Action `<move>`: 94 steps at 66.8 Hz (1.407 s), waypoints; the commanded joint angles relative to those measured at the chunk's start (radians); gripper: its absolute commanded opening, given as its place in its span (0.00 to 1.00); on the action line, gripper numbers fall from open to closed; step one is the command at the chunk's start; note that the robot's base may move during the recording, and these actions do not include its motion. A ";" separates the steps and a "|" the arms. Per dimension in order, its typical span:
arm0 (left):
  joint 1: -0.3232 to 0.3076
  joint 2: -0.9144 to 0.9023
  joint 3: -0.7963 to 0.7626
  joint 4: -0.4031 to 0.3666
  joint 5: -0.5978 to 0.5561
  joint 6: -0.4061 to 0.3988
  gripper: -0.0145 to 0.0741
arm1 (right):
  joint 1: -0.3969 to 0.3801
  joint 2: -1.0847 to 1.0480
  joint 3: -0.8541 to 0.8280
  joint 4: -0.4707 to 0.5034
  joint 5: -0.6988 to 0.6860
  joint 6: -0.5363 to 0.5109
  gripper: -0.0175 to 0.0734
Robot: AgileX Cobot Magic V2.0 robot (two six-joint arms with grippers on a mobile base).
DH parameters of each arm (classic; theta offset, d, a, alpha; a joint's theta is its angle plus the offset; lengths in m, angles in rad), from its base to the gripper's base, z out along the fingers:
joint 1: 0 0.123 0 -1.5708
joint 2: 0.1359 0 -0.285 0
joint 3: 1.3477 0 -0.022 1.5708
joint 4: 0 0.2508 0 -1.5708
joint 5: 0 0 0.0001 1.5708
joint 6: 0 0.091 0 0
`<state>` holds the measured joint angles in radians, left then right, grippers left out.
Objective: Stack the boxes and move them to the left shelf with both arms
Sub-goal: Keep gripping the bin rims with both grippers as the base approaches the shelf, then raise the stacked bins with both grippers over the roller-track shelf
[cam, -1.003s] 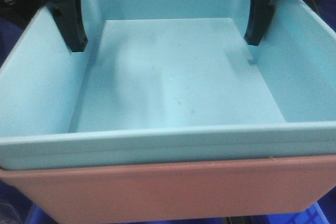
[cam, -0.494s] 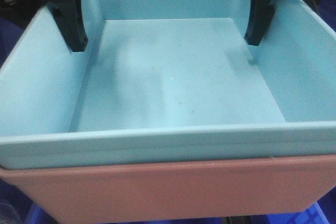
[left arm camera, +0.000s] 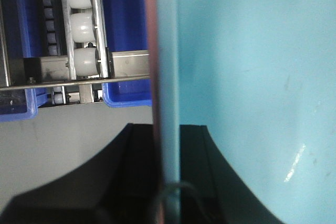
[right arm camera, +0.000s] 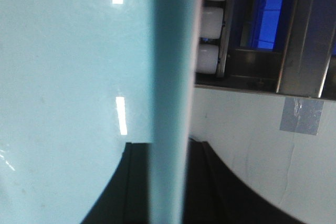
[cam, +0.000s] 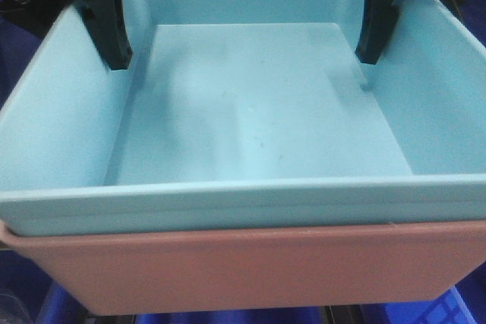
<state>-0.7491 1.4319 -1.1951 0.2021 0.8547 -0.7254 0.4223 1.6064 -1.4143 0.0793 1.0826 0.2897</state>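
Left tool (left arm camera: 167, 182): clamped on the side rims of both bins — one finger (cam: 106, 24) inside the blue bin (cam: 258, 104).
Right tool (right arm camera: 167, 182): clamped the same way on the opposite rims, inner finger (cam: 376, 20) against the wall.
Bins: blue one nested in pink bin (cam: 243, 263), rims stacked.
Left shelf (left arm camera: 84, 72): beside the bins, w/ white rollers (left arm camera: 83, 24) and steel front bar.
Blue crates (left arm camera: 126, 35): under the rails.
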 commanded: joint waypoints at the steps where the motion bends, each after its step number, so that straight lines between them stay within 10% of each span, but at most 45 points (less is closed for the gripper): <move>1: -0.006 -0.048 -0.063 -0.001 -0.102 0.031 0.16 | -0.005 -0.054 -0.034 0.003 -0.053 -0.031 0.25; 55: -0.004 0.144 -0.399 0.165 -0.102 0.190 0.16 | -0.006 0.013 -0.286 -0.072 -0.064 -0.151 0.25; 94: 0.221 0.375 -0.625 0.082 -0.320 0.190 0.16 | -0.057 0.394 -0.740 -0.087 -0.020 -0.190 0.25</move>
<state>-0.5224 1.8434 -1.7674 0.3163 0.7476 -0.5292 0.3638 2.0272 -2.0803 -0.0391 1.1125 0.1593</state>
